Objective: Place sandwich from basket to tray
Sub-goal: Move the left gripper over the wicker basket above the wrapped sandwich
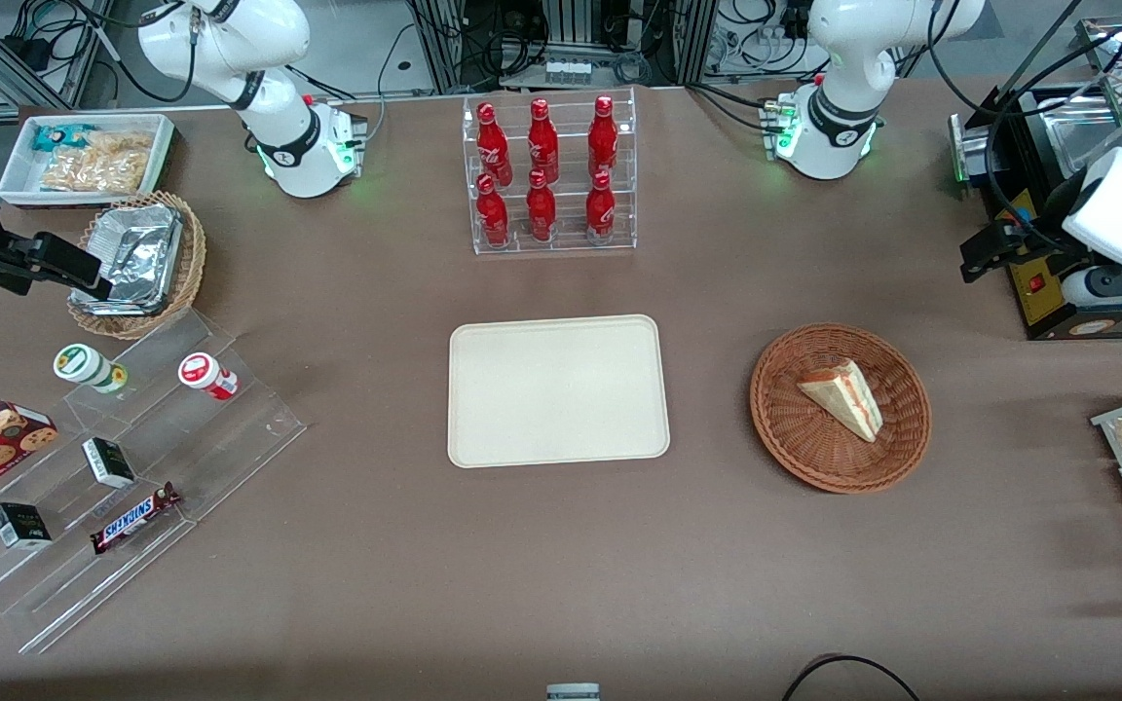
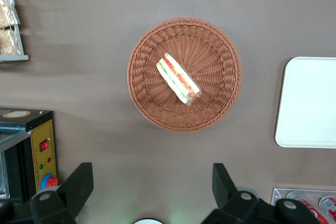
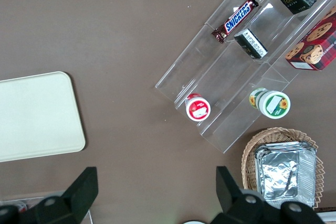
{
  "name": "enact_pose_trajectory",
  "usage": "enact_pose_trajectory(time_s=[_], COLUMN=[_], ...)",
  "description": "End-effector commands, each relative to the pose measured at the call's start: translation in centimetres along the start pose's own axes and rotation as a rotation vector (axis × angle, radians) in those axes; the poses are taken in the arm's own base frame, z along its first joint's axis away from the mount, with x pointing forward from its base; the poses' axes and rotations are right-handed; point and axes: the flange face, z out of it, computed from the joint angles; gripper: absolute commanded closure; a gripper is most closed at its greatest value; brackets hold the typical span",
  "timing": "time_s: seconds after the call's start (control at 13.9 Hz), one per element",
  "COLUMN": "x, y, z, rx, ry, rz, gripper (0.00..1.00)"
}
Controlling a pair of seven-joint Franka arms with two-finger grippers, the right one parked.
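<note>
Gripper point(image 2: 152, 182) spread wide and empty, hanging high above the table. Sandwich point(image 2: 178, 77) lying in the basket point(image 2: 220, 108), well below and nearer the front camera, long axis slanted across the finger line. Tray point(image 1: 483, 438) bare beside the basket

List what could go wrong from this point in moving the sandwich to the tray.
The sandwich lies on edge and slanted in the basket, so the open gripper, high above the table, may close askew and squash the soft bread. The light basket could slide or lift with the grasp. The tray has only a low rim, so a loose drop could skid off.
</note>
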Motion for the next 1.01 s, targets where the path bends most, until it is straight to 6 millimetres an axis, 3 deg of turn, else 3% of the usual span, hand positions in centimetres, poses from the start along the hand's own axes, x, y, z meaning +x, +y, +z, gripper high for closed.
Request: enact_pose_trajectory(time_s=[0.0,0.22,0.5,0.94], x=[0.6,1.0,2.2,1.2], y=[-0.4,-0.9,-0.6,0.6], z=[-0.7,0.6,8.6,19.3], rx=[-0.008,-0.010,-0.001,-0.018], ry=[0.004,-0.025,-0.097,0.019], rz=[0.006,-0.011,-0.060,-0.411], gripper=[0.00,0.00,0.00,0.00])
